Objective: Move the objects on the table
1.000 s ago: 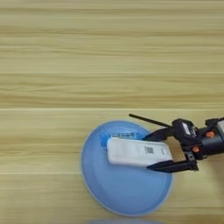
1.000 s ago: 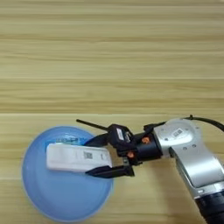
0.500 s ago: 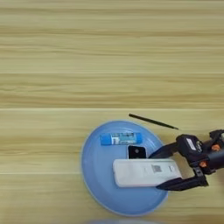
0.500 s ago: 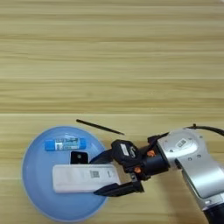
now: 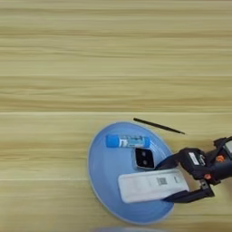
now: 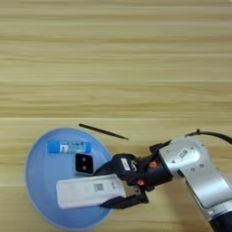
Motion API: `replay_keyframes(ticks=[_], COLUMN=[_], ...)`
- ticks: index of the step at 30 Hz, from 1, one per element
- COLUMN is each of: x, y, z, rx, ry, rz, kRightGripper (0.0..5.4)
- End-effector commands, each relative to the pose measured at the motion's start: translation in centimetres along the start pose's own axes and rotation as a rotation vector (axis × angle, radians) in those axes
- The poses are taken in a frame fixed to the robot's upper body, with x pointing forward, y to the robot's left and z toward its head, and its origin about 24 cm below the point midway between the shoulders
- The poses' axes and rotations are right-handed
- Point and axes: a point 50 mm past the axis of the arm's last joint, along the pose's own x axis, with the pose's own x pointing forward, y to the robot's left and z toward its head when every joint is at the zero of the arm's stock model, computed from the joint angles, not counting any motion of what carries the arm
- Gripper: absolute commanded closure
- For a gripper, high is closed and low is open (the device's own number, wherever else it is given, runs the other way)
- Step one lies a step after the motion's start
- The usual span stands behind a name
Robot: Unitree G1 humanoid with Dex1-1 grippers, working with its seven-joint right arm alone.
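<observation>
**White bar device held over the plate's near edge**

The right gripper (image 6: 118, 187) grasps the right end of the white bar-shaped device (image 6: 89, 190), one black finger on each long side, at the near part of the light-blue plate (image 6: 38, 154). The blue tube (image 6: 69, 147) lies by the plate's far rim and the black square piece (image 6: 84, 163) sits mid-plate, just beside the bar. A thin black stick (image 6: 103, 131) rests on the table (image 6: 116, 54) beyond the rim. To move well, keep the bar level and clear of the square piece.
</observation>
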Motion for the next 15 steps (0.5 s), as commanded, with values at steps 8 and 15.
replay_keyframes(ticks=[8, 15], x=[-1.2, -2.0], y=[-1.3, -1.6], z=[2.0, 3.2], rx=[-0.104, -0.119], ry=[0.003, -0.027], rz=[-0.071, -0.086], kRightGripper=[1.97, 1.32])
